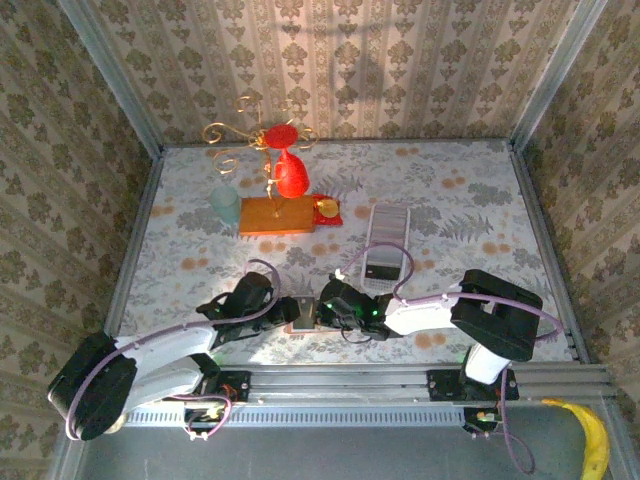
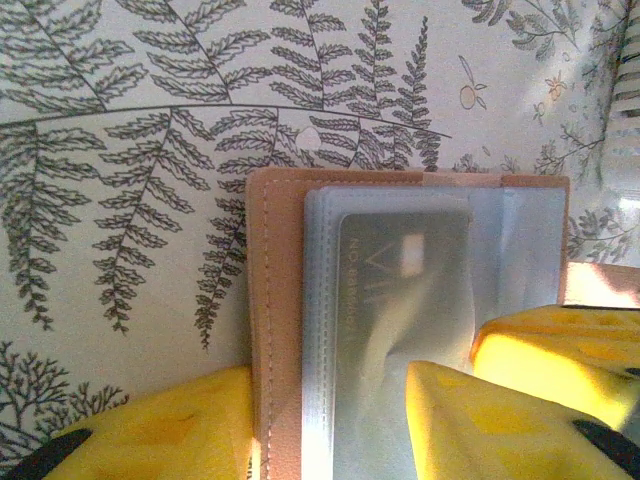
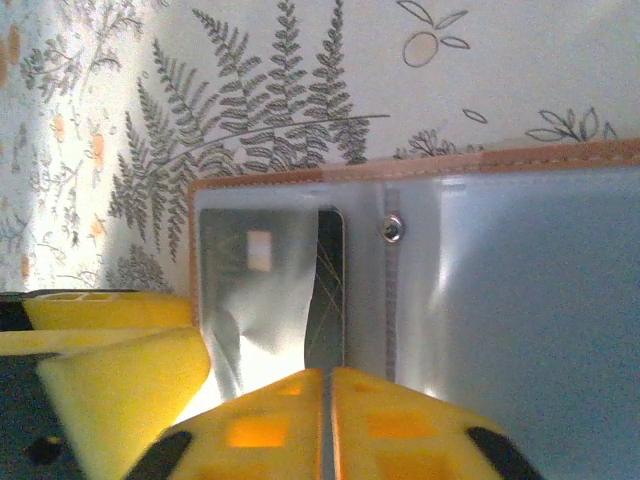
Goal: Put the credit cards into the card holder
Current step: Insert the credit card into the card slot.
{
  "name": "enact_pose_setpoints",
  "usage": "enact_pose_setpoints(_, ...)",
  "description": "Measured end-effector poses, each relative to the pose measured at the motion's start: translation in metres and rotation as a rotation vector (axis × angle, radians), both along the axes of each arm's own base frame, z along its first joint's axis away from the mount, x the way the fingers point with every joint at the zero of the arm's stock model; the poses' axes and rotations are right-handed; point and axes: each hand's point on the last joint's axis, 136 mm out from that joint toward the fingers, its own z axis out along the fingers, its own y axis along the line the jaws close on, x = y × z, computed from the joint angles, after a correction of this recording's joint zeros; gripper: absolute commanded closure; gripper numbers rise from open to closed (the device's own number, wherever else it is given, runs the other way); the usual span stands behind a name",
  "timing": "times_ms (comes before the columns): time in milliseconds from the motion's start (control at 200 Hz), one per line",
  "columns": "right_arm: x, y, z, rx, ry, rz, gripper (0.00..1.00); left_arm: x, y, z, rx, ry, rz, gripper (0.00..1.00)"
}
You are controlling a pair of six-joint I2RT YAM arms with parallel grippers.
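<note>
The tan-brown card holder lies open on the fern-print table, its clear sleeves facing up. A grey credit card sits in one sleeve, and a dark strip of it still sticks out. My right gripper is shut, its tips against that card's edge. My left gripper is part open at the holder: one finger lies against the leather edge, the other on the sleeve. In the top view both grippers meet at the holder. A dark item lies in the white tray.
The long white tray stands just behind the right arm. Farther back are an orange wooden block, a red ornament on a gold stand, and a pale cup. A banana lies off the table at the near right.
</note>
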Motion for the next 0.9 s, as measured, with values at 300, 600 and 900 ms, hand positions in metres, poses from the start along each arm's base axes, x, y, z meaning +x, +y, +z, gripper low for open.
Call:
enact_pose_setpoints(300,0.000,0.000,-0.005,0.017,-0.003,-0.004,0.95,0.000,-0.007,0.019,-0.104,-0.032,0.009,0.56)
enact_pose_setpoints(600,0.000,0.001,-0.004,0.044,-0.015,-0.006,0.95,-0.001,-0.010,0.025,-0.121,-0.056,0.017,0.59)
enact_pose_setpoints(900,0.000,0.002,-0.006,0.094,-0.005,-0.033,0.96,-0.004,-0.009,0.017,-0.142,-0.044,0.067,0.57)
